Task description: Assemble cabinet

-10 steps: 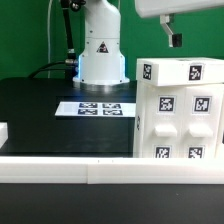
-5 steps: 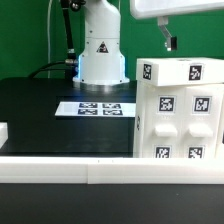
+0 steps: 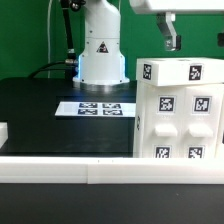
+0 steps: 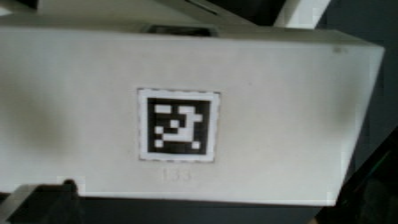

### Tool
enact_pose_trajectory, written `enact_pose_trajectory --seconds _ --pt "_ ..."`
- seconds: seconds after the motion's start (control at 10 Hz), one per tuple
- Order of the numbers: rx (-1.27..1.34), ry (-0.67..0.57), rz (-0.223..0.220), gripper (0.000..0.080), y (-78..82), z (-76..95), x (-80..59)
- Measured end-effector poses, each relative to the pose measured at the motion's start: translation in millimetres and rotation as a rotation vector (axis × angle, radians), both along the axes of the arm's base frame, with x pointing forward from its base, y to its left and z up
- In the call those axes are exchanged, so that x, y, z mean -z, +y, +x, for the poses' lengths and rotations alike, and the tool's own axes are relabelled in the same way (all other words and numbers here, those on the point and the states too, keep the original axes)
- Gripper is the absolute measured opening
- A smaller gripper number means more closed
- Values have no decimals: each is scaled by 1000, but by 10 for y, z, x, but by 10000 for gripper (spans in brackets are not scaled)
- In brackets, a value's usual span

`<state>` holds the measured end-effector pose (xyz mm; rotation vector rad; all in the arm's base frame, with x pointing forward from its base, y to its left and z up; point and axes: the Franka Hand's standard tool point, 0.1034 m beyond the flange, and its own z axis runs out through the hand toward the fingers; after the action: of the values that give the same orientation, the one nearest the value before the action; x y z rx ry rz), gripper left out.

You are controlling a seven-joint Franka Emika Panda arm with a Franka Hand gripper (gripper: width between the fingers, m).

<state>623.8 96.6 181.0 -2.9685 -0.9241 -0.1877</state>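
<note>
The cabinet (image 3: 178,110) is a large white box with several black-and-white tags, standing at the exterior view's right on the black table. My gripper (image 3: 170,32) hangs just above its top, near the back edge, not touching it. In the wrist view the cabinet's white top face (image 4: 107,120) with one tag fills the picture. One dark fingertip (image 4: 45,205) shows at one side and a dark edge at the other, so the gripper (image 4: 214,212) is open and empty. Smaller loose blocks are out of view.
The marker board (image 3: 97,108) lies in the middle of the table in front of the robot base (image 3: 100,55). A small white part (image 3: 3,132) sits at the exterior view's left edge. A white rail (image 3: 100,170) runs along the front.
The gripper has shifted a little toward the exterior view's left above the cabinet. The cabinet has not moved.
</note>
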Motion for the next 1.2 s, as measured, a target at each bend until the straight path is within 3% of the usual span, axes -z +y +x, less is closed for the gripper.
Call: enact_pose_trajectory --seconds 0.4,0.8,1.2 --pt "-350 10 -75 797 9 6 22" --pt "-566 2 -110 797 -64 17 23" --pt "-978 35 -194 797 -75 -29 81"
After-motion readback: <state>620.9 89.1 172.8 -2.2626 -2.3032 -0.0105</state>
